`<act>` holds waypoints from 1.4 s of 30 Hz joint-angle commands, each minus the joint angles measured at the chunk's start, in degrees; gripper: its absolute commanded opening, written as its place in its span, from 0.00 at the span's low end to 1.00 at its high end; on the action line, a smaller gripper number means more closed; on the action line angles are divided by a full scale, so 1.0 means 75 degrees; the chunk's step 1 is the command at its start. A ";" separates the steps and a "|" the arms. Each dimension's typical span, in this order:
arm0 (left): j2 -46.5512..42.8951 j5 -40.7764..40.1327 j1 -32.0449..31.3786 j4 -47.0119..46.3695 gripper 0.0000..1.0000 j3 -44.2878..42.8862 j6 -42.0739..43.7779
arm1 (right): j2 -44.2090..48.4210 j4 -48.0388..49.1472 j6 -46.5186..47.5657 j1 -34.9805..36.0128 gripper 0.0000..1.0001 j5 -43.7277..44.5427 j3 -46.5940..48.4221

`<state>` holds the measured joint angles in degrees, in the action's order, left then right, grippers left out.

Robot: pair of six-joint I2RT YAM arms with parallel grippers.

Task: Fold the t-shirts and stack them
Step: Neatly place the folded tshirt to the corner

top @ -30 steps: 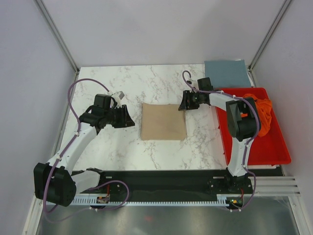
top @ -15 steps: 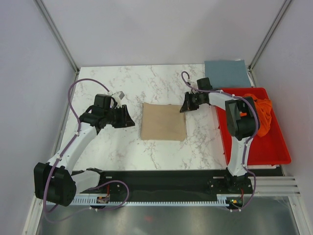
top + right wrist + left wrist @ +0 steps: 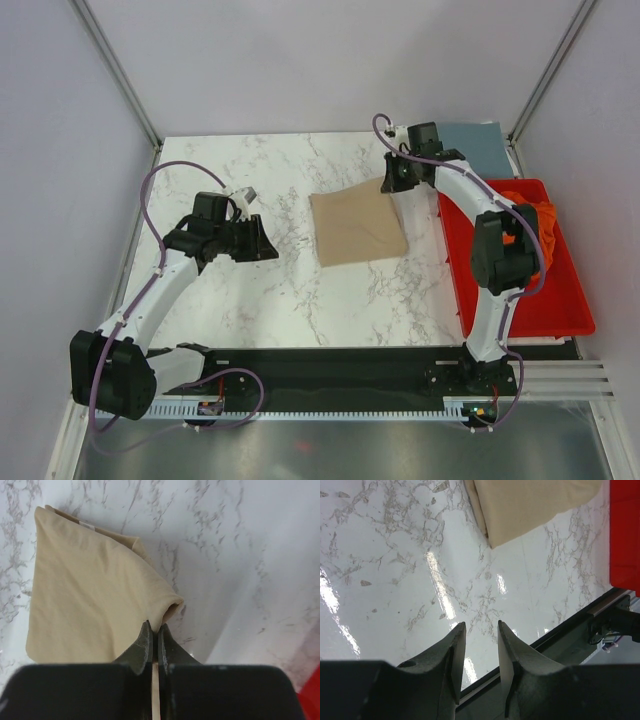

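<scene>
On glossy veined marble (image 3: 250, 170) lies a soft, square-folded tan t-shirt (image 3: 357, 226).

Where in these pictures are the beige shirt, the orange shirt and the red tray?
beige shirt (image 3: 357, 229): top view, middle of the folded cloth.
orange shirt (image 3: 546, 232): top view, its crumpled right side.
red tray (image 3: 530, 310): top view, bare floor near the front.

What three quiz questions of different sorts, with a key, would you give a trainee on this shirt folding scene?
1. True or false: the right gripper is shut on a corner of the tan shirt.
2. Where does the orange shirt lie? A on the tan shirt; B in the red tray; C in the right gripper.
3. Fill in: the left gripper holds ____.
Key: 1 true; 2 B; 3 nothing.
</scene>
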<state>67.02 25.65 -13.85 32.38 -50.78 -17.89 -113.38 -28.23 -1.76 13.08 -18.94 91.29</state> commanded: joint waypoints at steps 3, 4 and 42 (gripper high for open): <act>0.0005 0.0318 0.0030 -0.0298 0.39 -0.0014 0.0264 | 0.0235 -0.0419 0.0785 -0.0021 0.00 0.1516 0.1103; -0.0007 0.0330 0.0030 -0.0286 0.39 -0.0014 0.0264 | 0.0223 -0.0431 0.0832 -0.0022 0.00 0.1668 0.1234; -0.0007 0.0529 0.0030 -0.0286 0.39 -0.0037 0.0288 | -0.1171 -0.2013 0.3387 -0.1684 0.00 0.2913 0.6379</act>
<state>67.02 27.64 -13.85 32.38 -50.78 -17.89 -121.80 -44.69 22.02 3.36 5.50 134.15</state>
